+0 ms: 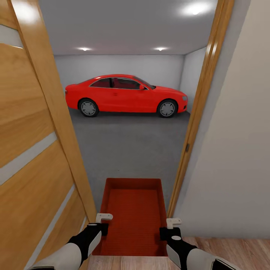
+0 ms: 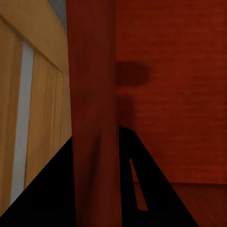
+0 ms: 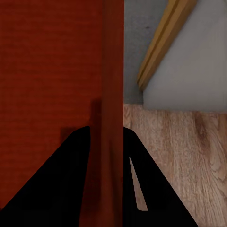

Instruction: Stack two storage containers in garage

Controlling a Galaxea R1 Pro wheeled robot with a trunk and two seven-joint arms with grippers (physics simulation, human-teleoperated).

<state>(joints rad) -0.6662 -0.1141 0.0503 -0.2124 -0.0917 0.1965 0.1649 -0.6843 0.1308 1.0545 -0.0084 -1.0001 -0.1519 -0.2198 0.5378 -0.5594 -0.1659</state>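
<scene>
One orange-red open-top storage container (image 1: 133, 213) hangs level between my arms in the doorway, above the line where wood planks meet the garage floor (image 1: 131, 146). My left gripper (image 1: 102, 224) is shut on its left wall (image 2: 92, 118), one finger on each side. On the opposite wall (image 3: 112, 71) my right gripper (image 1: 169, 228) is shut the same way. The bin is empty inside. The second container is out of view.
An open wooden plank door (image 1: 33, 150) stands close on my left. The wooden door frame (image 1: 195, 123) and a grey wall (image 1: 232, 157) are tight on the right. A red car (image 1: 125, 95) is parked across the garage's far side. Light wood planks (image 1: 228, 245) lie under me.
</scene>
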